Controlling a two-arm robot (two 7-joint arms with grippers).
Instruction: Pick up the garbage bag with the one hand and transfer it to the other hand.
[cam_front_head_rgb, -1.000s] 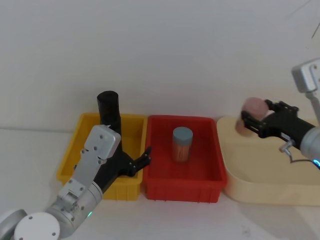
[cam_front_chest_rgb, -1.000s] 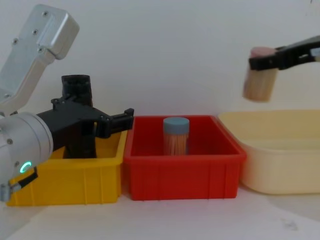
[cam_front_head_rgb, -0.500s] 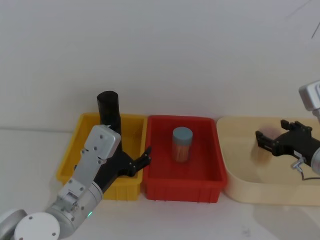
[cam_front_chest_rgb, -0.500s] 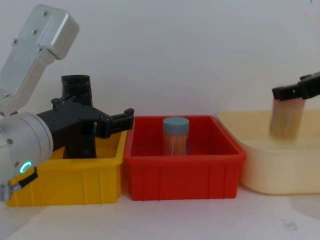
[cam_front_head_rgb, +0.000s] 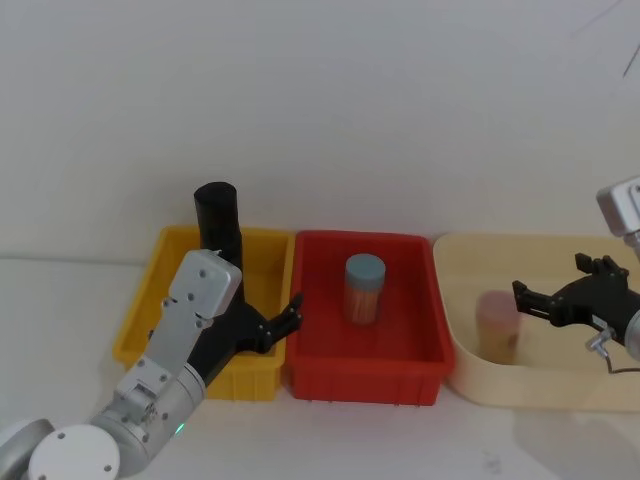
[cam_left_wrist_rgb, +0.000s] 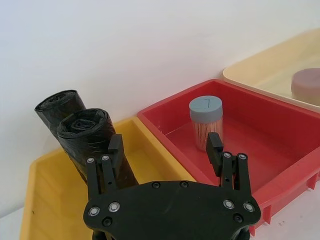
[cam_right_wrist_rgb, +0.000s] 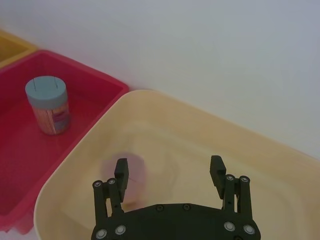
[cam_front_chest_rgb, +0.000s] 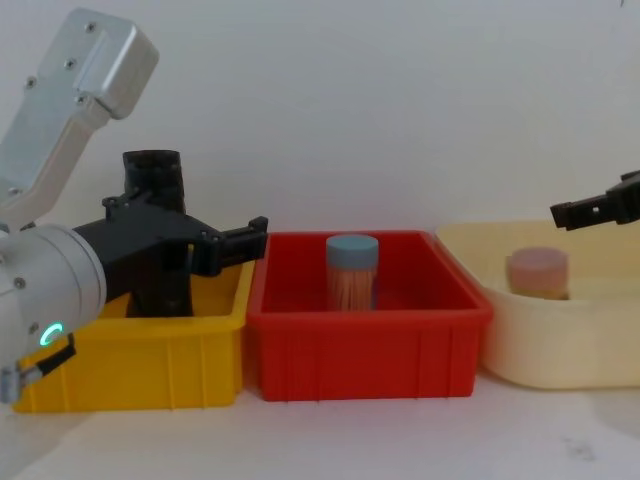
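Two black garbage bag rolls stand upright in the yellow bin (cam_front_head_rgb: 140, 315); the nearer garbage bag (cam_left_wrist_rgb: 89, 136) sits in front of the farther roll (cam_left_wrist_rgb: 59, 106), and I see no sticker on either. The top of a black roll (cam_front_head_rgb: 218, 220) (cam_front_chest_rgb: 155, 200) rises above the bin. My left gripper (cam_left_wrist_rgb: 165, 150) (cam_front_head_rgb: 272, 325) (cam_front_chest_rgb: 232, 240), on the wrist with the green ring light, hangs open over the bin's right side, with the nearer roll just outside one finger. My right gripper (cam_front_head_rgb: 555, 300) (cam_right_wrist_rgb: 170, 172) (cam_front_chest_rgb: 592, 210) is open above the cream tray.
A red bin (cam_front_head_rgb: 400, 365) in the middle holds a blue-capped toothpick jar (cam_front_head_rgb: 365, 288). The cream tray (cam_front_head_rgb: 540, 385) at the right holds a pink-capped jar (cam_front_head_rgb: 497, 322) (cam_front_chest_rgb: 537, 272) standing free below my right gripper. A white wall rises behind the bins.
My right gripper carried the pink-capped jar down into the cream tray, opened and let it go. The left arm has not moved.
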